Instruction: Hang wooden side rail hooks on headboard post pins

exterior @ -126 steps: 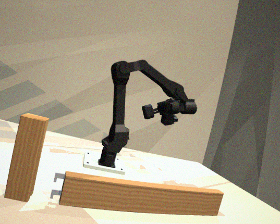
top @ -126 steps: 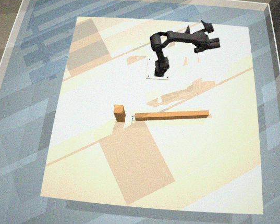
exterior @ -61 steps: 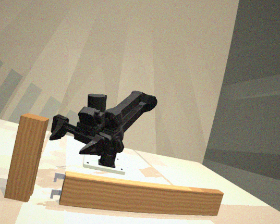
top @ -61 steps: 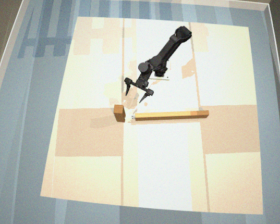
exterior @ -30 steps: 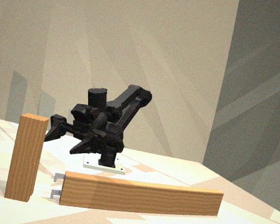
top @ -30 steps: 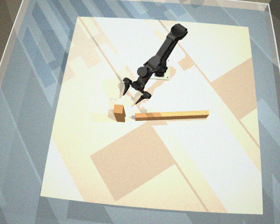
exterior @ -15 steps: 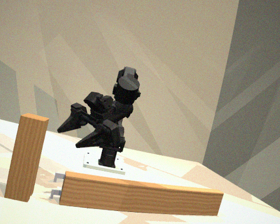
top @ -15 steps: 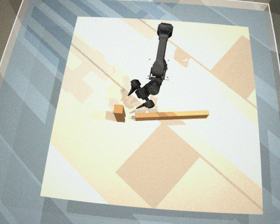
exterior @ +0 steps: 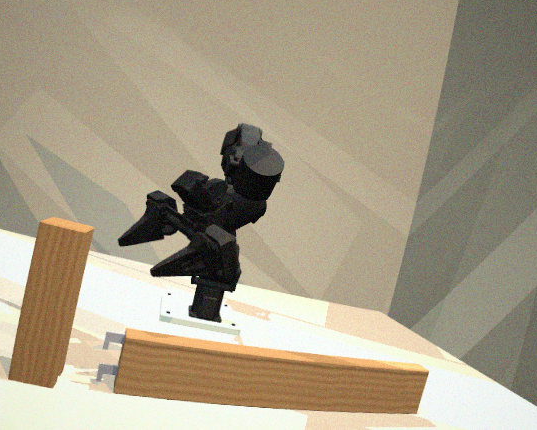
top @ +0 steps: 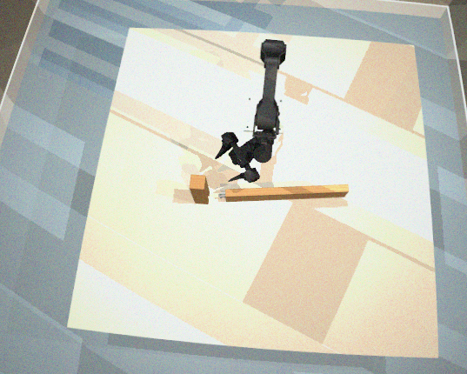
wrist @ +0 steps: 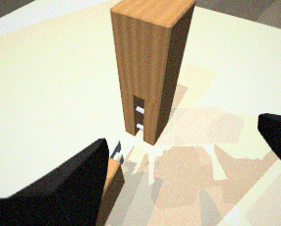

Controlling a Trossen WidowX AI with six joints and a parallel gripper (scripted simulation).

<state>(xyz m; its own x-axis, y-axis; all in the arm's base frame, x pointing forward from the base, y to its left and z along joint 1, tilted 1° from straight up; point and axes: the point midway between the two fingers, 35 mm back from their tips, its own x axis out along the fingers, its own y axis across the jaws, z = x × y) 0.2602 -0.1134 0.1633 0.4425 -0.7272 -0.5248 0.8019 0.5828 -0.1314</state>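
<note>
The wooden headboard post stands upright on the table. Its slot, with two pale pins inside, faces the wrist camera. The wooden side rail lies along the table on its narrow edge. Its two steel hooks, an upper one and a lower one, point toward the post with a gap between. My gripper is open and empty. It is above the table, on the arm-base side of the rail's hook end, with its fingers pointing toward the post side. In the wrist view the left finger partly hides the rail.
The arm's white base plate sits behind the rail in the exterior view. The arm folds forward from its base toward the hook end. The pale table extends past both ends of the rail, with shadow patches across it.
</note>
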